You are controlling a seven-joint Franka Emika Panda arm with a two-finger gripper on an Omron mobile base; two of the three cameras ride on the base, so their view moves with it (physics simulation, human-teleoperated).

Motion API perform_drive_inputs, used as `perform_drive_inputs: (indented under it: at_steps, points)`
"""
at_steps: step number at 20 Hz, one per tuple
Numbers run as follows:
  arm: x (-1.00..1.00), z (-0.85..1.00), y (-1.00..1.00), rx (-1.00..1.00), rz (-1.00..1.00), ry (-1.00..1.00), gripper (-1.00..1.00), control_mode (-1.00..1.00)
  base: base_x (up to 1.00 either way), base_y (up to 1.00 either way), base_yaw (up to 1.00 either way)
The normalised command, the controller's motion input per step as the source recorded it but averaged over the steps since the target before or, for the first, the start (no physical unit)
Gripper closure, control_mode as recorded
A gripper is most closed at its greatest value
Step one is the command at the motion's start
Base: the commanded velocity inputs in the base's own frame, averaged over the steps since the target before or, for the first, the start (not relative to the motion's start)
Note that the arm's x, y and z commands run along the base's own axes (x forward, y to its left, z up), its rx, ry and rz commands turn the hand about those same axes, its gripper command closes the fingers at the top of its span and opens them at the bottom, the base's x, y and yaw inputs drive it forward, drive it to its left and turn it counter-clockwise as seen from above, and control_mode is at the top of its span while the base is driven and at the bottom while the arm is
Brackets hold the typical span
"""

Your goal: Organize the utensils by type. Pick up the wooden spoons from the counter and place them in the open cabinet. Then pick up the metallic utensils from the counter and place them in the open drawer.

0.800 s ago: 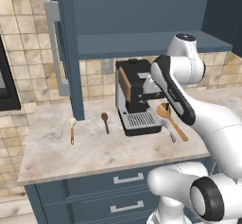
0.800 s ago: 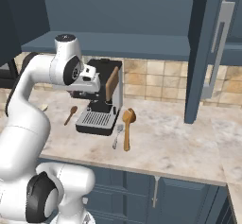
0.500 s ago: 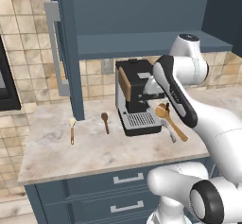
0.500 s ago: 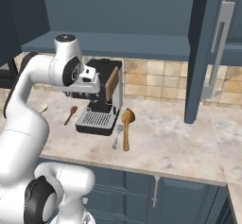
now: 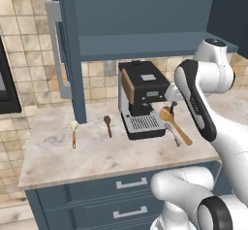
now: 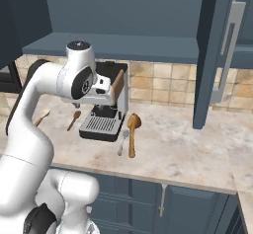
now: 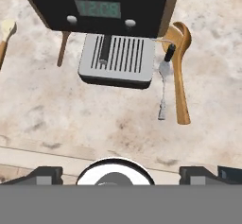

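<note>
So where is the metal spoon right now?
The metal spoon lies on the counter right of the coffee machine, alongside the big wooden spoon.

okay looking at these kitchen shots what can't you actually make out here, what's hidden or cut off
- Cream-bowled spoon: hand view, the left edge cuts off most of it.
- Dark brown spoon: hand view, its bowl is hidden under the coffee machine.
- Tool: hand view, just the two tips at the bottom edge, standing wide apart; in the base views the arm hides part of it.
- Cabinet: left base view, the top edge cuts off its upper part.
</note>
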Motion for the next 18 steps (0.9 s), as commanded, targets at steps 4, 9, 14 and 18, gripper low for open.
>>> perform_drive_inputs:
  at_steps: [4,9,14,18]
  points:
    - [0.0,-0.18,-0.55,0.0,0.02,0.0,-1.0,-1.0,0.0,0.0,0.0]
    - [0.0,-0.38,-0.43,0.0,0.08,0.0,-1.0,-1.0,0.0,0.0,0.0]
    - [0.03,-0.56,-0.28,0.0,0.1,0.02,-1.0,-1.0,0.0,0.0,0.0]
    - [0.13,-0.58,-0.22,0.0,0.07,0.03,-1.0,-1.0,0.0,0.0,0.0]
